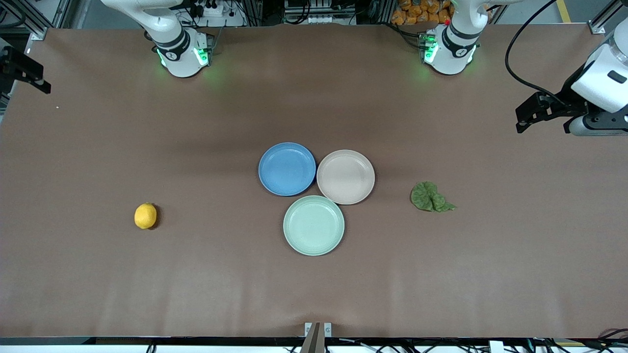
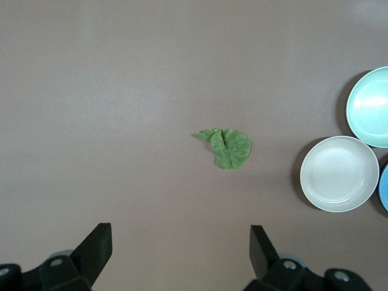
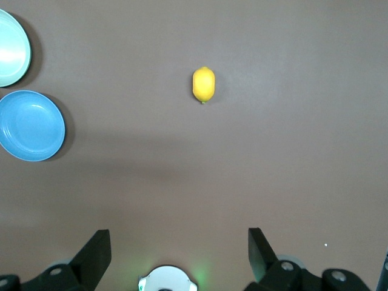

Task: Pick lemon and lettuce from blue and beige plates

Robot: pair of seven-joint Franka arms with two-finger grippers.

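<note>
Nearest the front camera sits the green plate (image 1: 313, 225), touching the blue plate (image 1: 287, 168) and beige plate (image 1: 345, 176) just farther back. All three lie bare. The lemon (image 1: 145, 215) rests on the table toward the right arm's end, the lettuce (image 1: 431, 197) toward the left arm's end, each well apart from the plates. The left gripper (image 2: 180, 245) hangs spread wide over the table near the lettuce; the right gripper (image 3: 179, 245) likewise released, high above the lemon's end.

Three shallow round plates clustered mid-table, rims touching or nearly so: blue plate (image 1: 287, 168), beige plate (image 1: 346, 176), pale green plate (image 1: 314, 225) nearest the front camera. No passage between them. Open brown tabletop (image 1: 196, 274) all around the small yellow lemon (image 1: 145, 215) toward the right arm's end, well apart from the plates. Likewise bare on every side of the crumpled green lettuce leaf (image 1: 431, 197), near the beige plate, toward the left arm's end.
</note>
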